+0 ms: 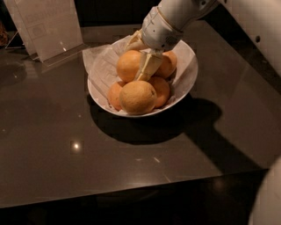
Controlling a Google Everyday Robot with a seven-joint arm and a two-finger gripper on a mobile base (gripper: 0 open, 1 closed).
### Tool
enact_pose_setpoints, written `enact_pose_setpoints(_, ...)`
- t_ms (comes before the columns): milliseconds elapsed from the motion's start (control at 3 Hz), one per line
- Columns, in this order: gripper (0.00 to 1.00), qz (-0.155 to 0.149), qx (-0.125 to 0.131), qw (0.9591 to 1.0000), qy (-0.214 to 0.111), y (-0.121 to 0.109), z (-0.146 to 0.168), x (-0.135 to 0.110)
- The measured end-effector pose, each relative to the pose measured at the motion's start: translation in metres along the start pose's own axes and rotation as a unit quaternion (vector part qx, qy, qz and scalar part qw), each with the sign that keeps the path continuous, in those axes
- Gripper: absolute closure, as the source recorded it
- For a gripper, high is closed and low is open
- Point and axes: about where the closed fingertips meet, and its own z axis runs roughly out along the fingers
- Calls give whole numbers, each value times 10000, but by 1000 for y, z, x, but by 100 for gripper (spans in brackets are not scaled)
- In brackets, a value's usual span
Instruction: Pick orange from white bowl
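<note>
The white bowl [186,77], lined with crumpled white paper, stands at the middle back of the dark table and holds several oranges. The orange [126,66] lies top left on the pile. My gripper [135,62] comes down from the upper right and straddles this orange. One cream finger [148,66] lies against its right side, between it and a neighbouring orange [167,63]. The other finger [133,43] is behind its upper left. The fingers look closed on the orange, which still rests on the pile. A paler yellowish orange [137,97] sits at the front.
A clear acrylic sign holder [48,26] stands at the back left. The table's front edge [131,193] runs across the bottom. My white arm [184,11] reaches in from the top right, and part of my white body [268,197] shows at the lower right.
</note>
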Motion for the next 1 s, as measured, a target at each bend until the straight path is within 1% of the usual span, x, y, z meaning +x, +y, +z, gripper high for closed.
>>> enact_pose_setpoints(333,100,43,175,9998,-43,6,-4,-5)
enact_pose_setpoints(667,100,87,531,9985,-32,13,-9,-14)
enact_pose_setpoints(1000,100,132,771,9969,-6,10,-1,-12)
